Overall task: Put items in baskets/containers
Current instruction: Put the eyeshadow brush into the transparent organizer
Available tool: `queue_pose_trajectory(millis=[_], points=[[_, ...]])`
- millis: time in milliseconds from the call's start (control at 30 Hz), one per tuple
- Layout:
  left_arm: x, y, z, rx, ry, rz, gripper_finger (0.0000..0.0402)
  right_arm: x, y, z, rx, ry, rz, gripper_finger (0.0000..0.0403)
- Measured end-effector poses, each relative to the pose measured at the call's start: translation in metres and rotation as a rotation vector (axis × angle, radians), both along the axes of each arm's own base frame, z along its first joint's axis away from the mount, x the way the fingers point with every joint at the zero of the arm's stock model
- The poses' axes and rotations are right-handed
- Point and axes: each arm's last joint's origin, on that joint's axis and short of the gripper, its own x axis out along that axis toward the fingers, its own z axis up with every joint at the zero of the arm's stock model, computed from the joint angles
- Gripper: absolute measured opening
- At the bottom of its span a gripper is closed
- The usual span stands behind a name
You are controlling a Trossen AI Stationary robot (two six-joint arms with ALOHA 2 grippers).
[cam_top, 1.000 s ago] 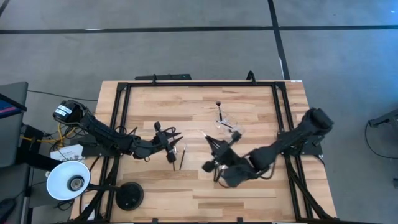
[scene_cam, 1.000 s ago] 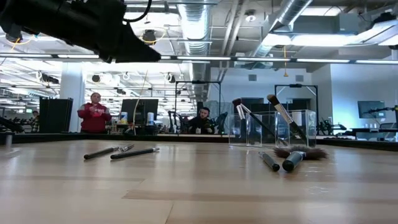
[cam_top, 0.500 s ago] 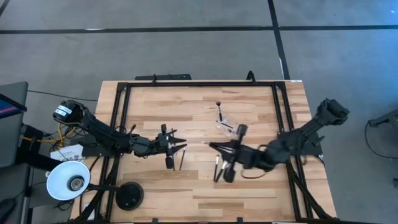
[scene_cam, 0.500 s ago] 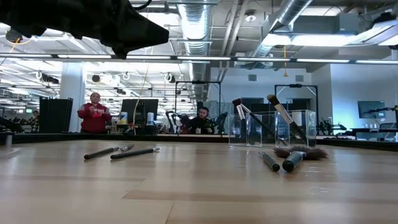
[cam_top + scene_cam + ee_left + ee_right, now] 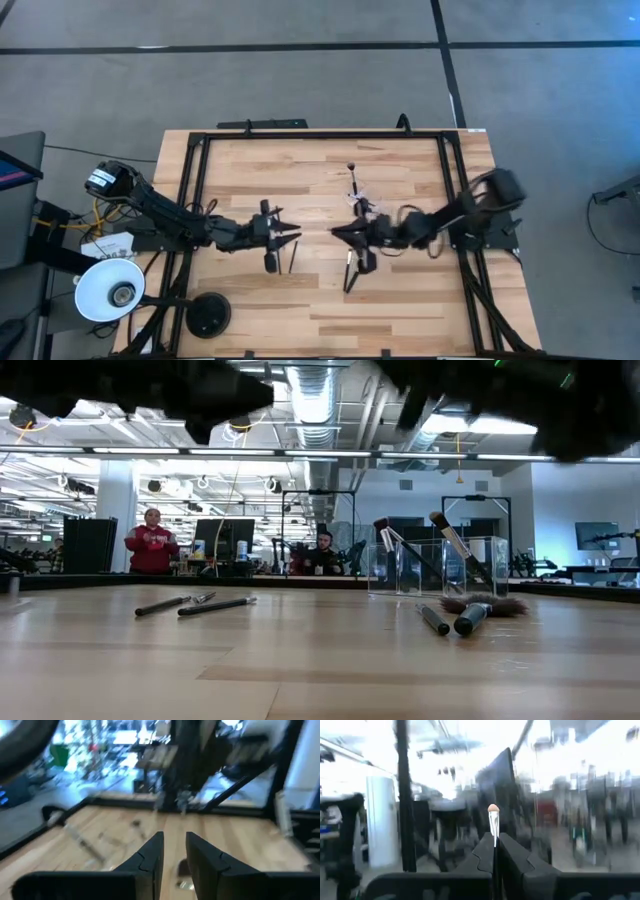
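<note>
My right gripper (image 5: 495, 842) (image 5: 336, 232) is shut on a slim makeup brush whose silver ferrule and small pale tip (image 5: 493, 810) stick out beyond the fingertips. It hovers over the table's middle, just on the near side of the clear cup (image 5: 368, 205) (image 5: 400, 575). Two brushes (image 5: 455, 550) lean inside the cup. My left gripper (image 5: 174, 845) (image 5: 293, 238) stands open and holds nothing, facing the right one above two brushes (image 5: 282, 260) lying flat. More brushes (image 5: 356, 268) (image 5: 450, 618), one fan-headed (image 5: 485, 605), lie beside the cup. My right gripper pinches the brush's handle between its two fingers (image 5: 482, 851). Only the ferrule end (image 5: 494, 827) shows past the fingertips, and the rest of the handle is hidden by the fingers. The brush is lifted clear of the table, bristles pointing away from the wrist.
A white round lamp shade (image 5: 110, 290) and a black round base (image 5: 208, 315) sit at the table's near left corner. A black frame (image 5: 320, 135) runs around the tabletop. People show in the room behind the table (image 5: 152, 542).
My right gripper has come lower, tipping from pointing down to about level, still shut on the brush. Its arm now shows at the top right of the low view. My left gripper has turned a little at the wrist.
</note>
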Motion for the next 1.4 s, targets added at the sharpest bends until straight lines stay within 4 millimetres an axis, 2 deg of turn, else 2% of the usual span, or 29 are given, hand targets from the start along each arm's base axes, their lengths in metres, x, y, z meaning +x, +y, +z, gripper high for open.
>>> queue_pose_trajectory(millis=[67,167,233,367,733,1100,1400], points=[[0.0,-0.001,0.005,0.011,-0.044,-0.024,0.0079,0.014,-0.004,-0.016,0.073,0.119,-0.025,0.0003],[0.0,-0.001,0.01,0.019,-0.088,-0.029,0.0077,0.037,-0.002,-0.026,0.127,0.061,-0.023,0.0003],[0.0,0.001,0.011,0.015,-0.098,-0.026,0.0074,0.056,0.004,-0.025,0.075,0.051,-0.024,0.0003],[-0.001,-0.001,0.012,0.009,-0.115,-0.055,0.0063,0.074,0.007,-0.015,0.055,0.015,-0.026,0.0003],[-0.005,-0.005,0.014,0.011,-0.124,-0.105,0.0036,0.072,0.01,-0.017,0.047,0.031,-0.008,0.0003],[-0.005,-0.005,0.014,0.011,-0.124,-0.111,0.0097,0.073,0.011,-0.018,0.042,0.044,-0.004,0.0003],[-0.006,-0.005,0.017,0.003,-0.145,-0.115,0.0104,0.074,0.01,-0.023,0.03,0.088,-0.007,0.0005]])
